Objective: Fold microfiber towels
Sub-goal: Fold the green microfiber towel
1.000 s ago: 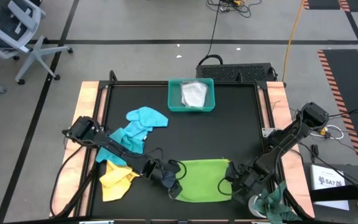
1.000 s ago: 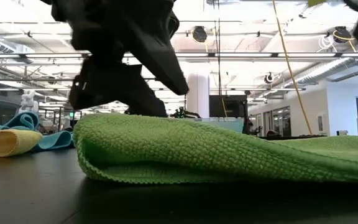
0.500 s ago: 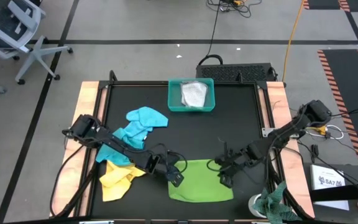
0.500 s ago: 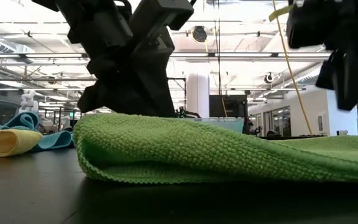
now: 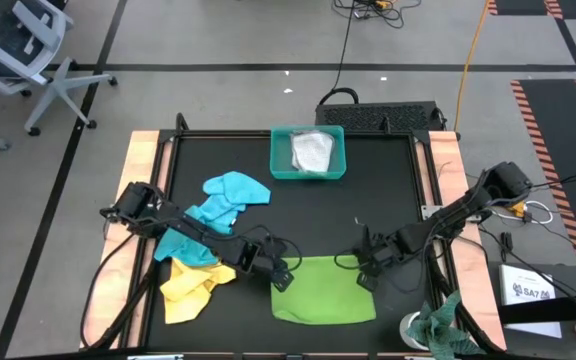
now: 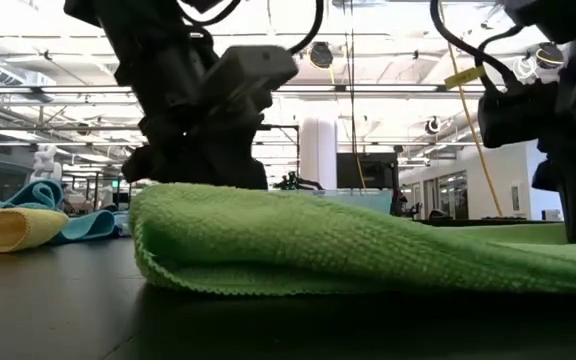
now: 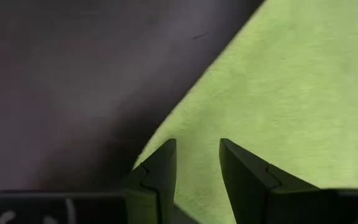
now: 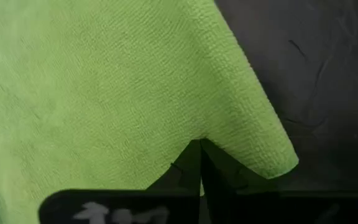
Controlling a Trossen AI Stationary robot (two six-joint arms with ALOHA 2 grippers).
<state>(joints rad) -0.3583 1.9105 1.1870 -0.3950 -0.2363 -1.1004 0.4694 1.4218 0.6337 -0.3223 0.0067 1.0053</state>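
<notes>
From above, the lime green towel lies at the near edge of the table, my left gripper at its far left corner, my right gripper at its far right corner.

At table height it is doubled, fold edge facing the camera.

My left fingers stand apart over the corner.

My right fingers are together; probably pinching cloth. Next: pinch left, lift both corners evenly.
</notes>
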